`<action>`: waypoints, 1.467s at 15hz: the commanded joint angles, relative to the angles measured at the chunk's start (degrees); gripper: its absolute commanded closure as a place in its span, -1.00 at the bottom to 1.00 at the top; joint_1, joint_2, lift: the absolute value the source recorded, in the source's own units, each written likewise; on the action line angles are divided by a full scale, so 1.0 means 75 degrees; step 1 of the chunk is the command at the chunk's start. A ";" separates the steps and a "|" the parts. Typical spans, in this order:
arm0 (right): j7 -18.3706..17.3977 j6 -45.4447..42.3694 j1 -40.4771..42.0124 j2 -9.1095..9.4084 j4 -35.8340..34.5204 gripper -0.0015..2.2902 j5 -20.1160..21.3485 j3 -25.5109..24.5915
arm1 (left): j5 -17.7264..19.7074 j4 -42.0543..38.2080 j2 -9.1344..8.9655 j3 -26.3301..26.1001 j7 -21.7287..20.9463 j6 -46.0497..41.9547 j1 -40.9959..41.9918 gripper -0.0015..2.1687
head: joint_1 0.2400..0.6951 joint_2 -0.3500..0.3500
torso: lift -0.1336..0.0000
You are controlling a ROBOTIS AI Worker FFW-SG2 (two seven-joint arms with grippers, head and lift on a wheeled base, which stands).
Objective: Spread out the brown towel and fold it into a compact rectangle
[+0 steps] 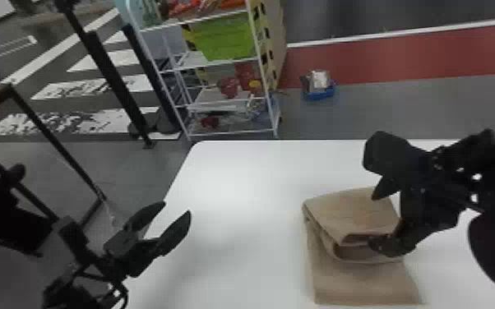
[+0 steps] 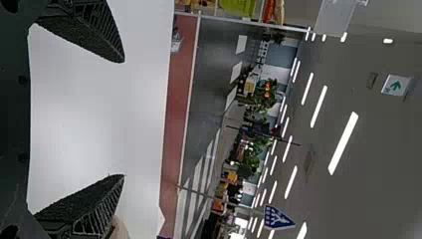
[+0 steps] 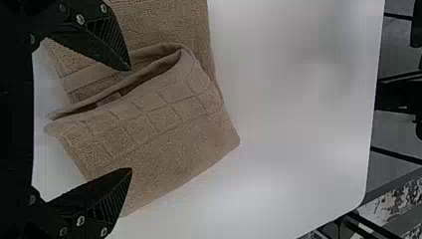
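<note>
A green box (image 1: 228, 39) is held on a white rack (image 1: 232, 133). A little blue box (image 1: 320, 94) is set on the gray floor (image 1: 374, 107). Plants (image 2: 248, 167) and a blue sign (image 2: 276, 219) are seen too.

One towel (image 1: 361, 283), one left claw (image 1: 177, 208), one right claw (image 1: 374, 220), one table (image 1: 250, 185).

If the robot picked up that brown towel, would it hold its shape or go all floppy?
It would probably go floppy: the towel is soft cloth with its layers only loosely stacked, so the folds could sag open if lifted by one edge. It probably wouldn't slip easily, given its rough, looped weave. Lying flat, it seems unlikely to roll.
</note>
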 commanded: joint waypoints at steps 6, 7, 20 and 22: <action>0.0060 -0.0360 -0.0061 -0.0509 0.0005 -0.83 0.0070 0.0771 | 0.0000 -0.0071 -0.0020 0.0065 0.0012 0.0087 0.0075 -0.95 | 1.00 1.00 | -0.85; 0.0060 -0.0383 -0.0061 -0.0520 -0.0006 -0.83 0.0047 0.0783 | 0.0000 -0.0060 -0.0020 0.0053 0.0024 0.0087 0.0075 -0.95 | 1.00 1.00 | -0.85; 0.0060 -0.1274 -0.0564 0.0054 0.1353 -0.48 0.0281 0.1205 | -0.0023 -0.0013 -0.0020 0.0041 0.0047 0.0063 0.0063 -0.95 | 1.00 1.00 | -0.85; 0.0060 -0.1251 -0.0576 0.0112 0.1330 -0.33 0.0246 0.1158 | -0.0023 -0.0036 -0.0020 0.0041 0.0047 0.0063 0.0063 -0.95 | 1.00 1.00 | -0.85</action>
